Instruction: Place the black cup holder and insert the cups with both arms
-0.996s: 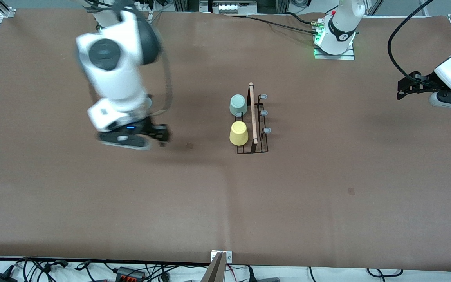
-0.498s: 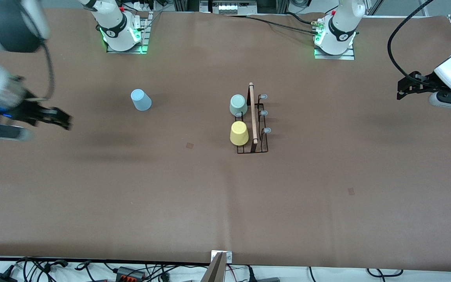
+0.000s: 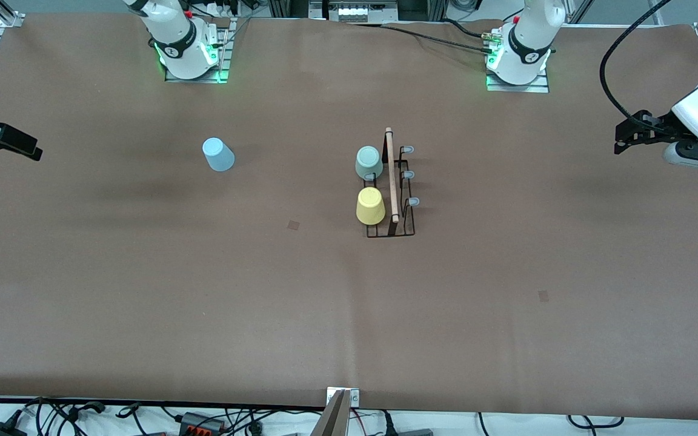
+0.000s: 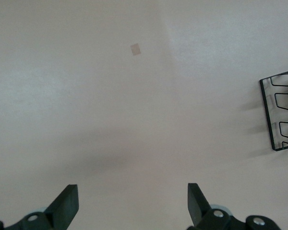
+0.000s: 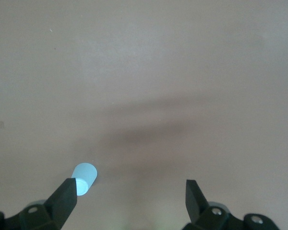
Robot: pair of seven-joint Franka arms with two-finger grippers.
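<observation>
- Since the earlier frames the right arm had swung away from mid-table to the left edge of the front view; the right gripper (image 3: 3, 140) hung there over the table's end, jaws spread wide and empty.
- The left arm waited at the right edge of the frame; the left gripper (image 3: 628, 134) was likewise fully open and held nothing.
- The black cup holder (image 3: 392, 184) stood upright at centre frame, but placement was not yet complete.
- Two cups sat inverted on its pegs: the mint green cup (image 3: 369, 162) above the yellow cup (image 3: 370, 206) in the frame.
- The light blue cup (image 3: 218, 154) stood mouth-down on the table (image 3: 143, 290), left of centre, well apart from the holder.
- Judgement: two of three cups were inserted; the blue one remained outstanding, and pegs were still free.
</observation>
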